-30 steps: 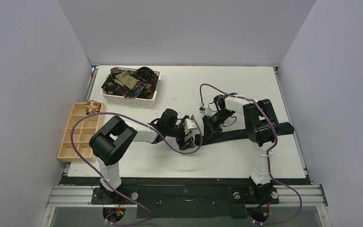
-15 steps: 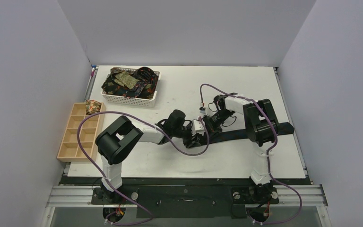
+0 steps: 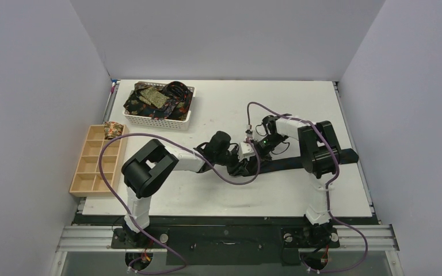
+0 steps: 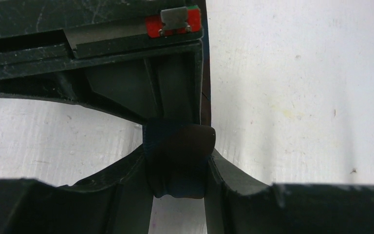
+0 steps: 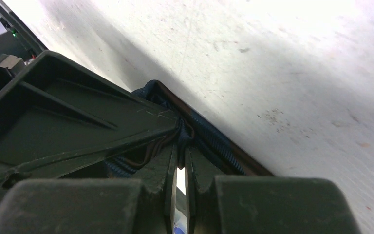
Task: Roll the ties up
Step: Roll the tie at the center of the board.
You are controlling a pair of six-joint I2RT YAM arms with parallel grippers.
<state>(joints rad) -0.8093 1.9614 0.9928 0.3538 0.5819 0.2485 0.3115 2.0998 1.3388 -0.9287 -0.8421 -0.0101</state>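
Black tie [image 3: 285,165] lies flat on the scuffed white tabletop [image 3: 224,195], right of centre, its long axis running left to right with the right-hand end angled slightly toward the far side. Part of the strip is hidden beneath the right arm's elbow. The left end effector [image 3: 243,167] is clamped on the tie's left end. In its wrist view, a thick, rounded fold of matte dark cloth sits wedged between two black plastic fingers [image 4: 233,178] that touch it on both sides. Just beyond it, the right end effector [image 3: 260,147] is closed, its tips pinching bunched cloth. Close up, that cloth shows a finely ribbed navy weave with brown lining edges. How many turns the fold holds cannot be made out. At the far left, a white lattice basket [image 3: 155,121] holds a tangled heap of patterned ties [image 3: 149,99], gold-green on dark, too jumbled to count. Off the tabletop's left edge, a pale wooden tray [image 3: 86,181] carries one compact rolled tie [image 3: 113,129] in the far compartment of its right column.
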